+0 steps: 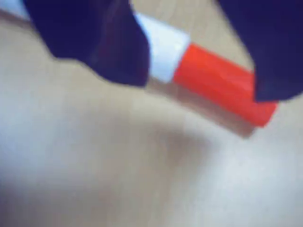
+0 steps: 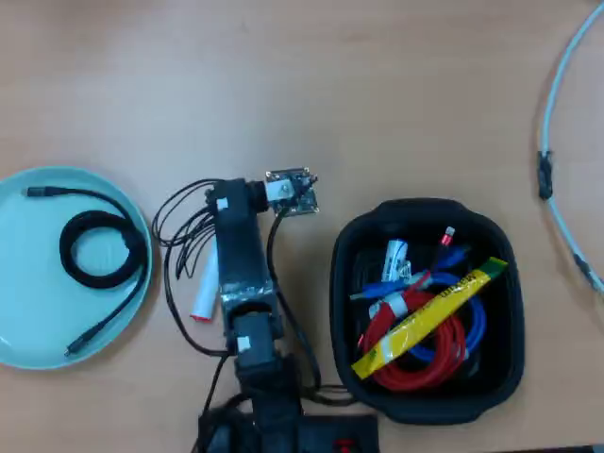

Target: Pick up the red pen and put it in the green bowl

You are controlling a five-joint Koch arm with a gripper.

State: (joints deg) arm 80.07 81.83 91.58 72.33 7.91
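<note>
White barrel, short red cap — the red pen (image 1: 208, 75) lying on wood, jaws half open.

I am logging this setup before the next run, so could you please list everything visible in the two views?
red pen: one, white barrel with red cap, lying on the table beside the arm, partly under it in the overhead view.
green bowl: one, pale aqua, left edge of the overhead view.
black cable: one, coiled, inside the bowl.
black tub: one, right of the arm, holding red and blue cables and a yellow strip.
pale cable: one, far right.
table: one, light wood.
gripper: one, dark, jaws apart, above the pen.
</note>
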